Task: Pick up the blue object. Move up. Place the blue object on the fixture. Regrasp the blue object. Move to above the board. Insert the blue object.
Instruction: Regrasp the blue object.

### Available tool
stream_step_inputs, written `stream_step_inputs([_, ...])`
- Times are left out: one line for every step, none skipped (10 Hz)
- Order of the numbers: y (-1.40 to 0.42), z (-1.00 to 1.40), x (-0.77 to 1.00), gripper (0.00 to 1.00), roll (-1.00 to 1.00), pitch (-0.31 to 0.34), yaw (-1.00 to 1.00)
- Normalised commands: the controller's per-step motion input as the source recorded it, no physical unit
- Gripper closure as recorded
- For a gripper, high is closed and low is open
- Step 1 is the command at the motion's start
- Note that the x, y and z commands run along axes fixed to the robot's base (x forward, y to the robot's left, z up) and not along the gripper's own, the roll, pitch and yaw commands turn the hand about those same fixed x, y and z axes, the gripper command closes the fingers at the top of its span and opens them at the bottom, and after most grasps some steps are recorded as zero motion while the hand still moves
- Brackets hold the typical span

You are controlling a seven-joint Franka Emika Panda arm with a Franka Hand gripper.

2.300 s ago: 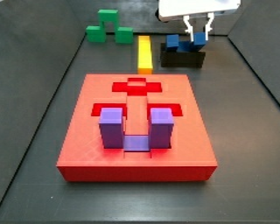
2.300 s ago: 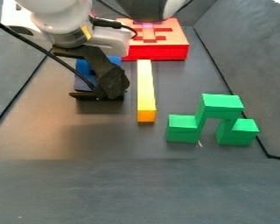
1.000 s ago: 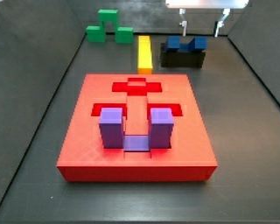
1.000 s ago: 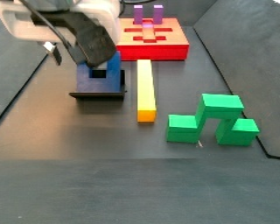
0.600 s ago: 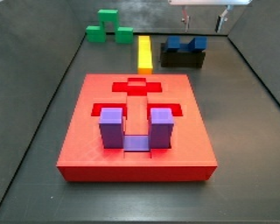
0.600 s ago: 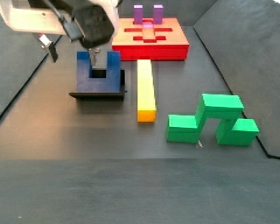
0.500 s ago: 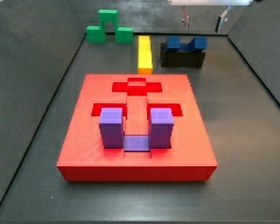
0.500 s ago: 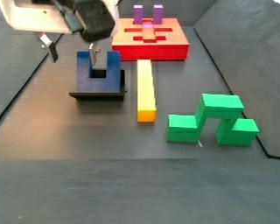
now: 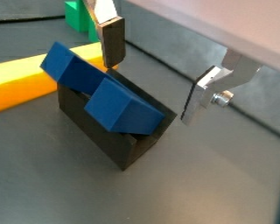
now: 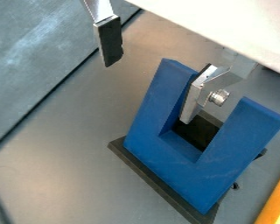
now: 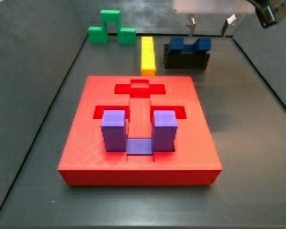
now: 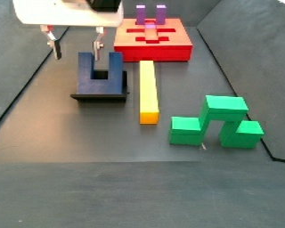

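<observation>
The blue object (image 11: 189,43) rests on the black fixture (image 11: 188,61) at the back right, with its prongs pointing up. It also shows in a side view (image 12: 100,71) on the fixture (image 12: 100,94). My gripper (image 11: 213,23) hangs above it, open and empty, and shows from the other side too (image 12: 74,43). In both wrist views the blue object (image 9: 101,87) (image 10: 178,149) lies below the spread fingers (image 9: 108,39) (image 10: 108,42), apart from them. The red board (image 11: 139,125) lies in front.
A purple U-shaped block (image 11: 139,132) stands in the board's recess. A yellow bar (image 11: 148,52) lies beside the fixture, also seen in a side view (image 12: 146,89). A green block (image 11: 110,27) stands at the back, also seen in a side view (image 12: 216,120).
My gripper was shut on the blue object at the fixture. It has opened, let go and risen, leaving the blue object on the fixture.
</observation>
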Motion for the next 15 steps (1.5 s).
stream_step_inputs([-0.27,0.0,0.13,0.0,1.0,0.0,0.19])
stream_step_inputs([-0.26,-0.05,0.06,0.0,1.0,0.0,0.19])
stream_step_inputs([-0.25,-0.09,0.03,0.0,1.0,0.0,0.17])
stream_step_inputs([-0.21,-0.19,0.01,0.0,1.0,0.0,0.15])
stream_step_inputs([-0.17,-0.33,0.1,0.0,0.97,0.0,0.12])
stream_step_inputs([-0.13,-0.32,0.17,0.0,0.96,0.011,0.11])
stream_step_inputs([-0.08,-0.35,0.15,0.0,0.94,0.046,0.09])
stream_step_inputs([0.0,-0.3,0.09,0.0,0.83,0.117,0.02])
stream_step_inputs([0.0,-0.13,0.0,0.0,0.53,0.086,0.0])
stream_step_inputs([0.0,-0.01,0.01,0.0,0.32,0.034,0.0])
stream_step_inputs([0.0,-0.06,0.0,0.0,0.21,0.0,0.0])
stream_step_inputs([0.0,-0.17,0.0,0.0,0.38,0.0,0.03])
stream_step_inputs([0.0,-0.23,-0.01,0.0,0.4,-0.006,0.05])
stream_step_inputs([-0.02,-0.1,0.0,0.0,0.27,-0.011,0.05])
stream_step_inputs([0.0,0.0,-0.05,0.0,0.13,-0.011,0.0])
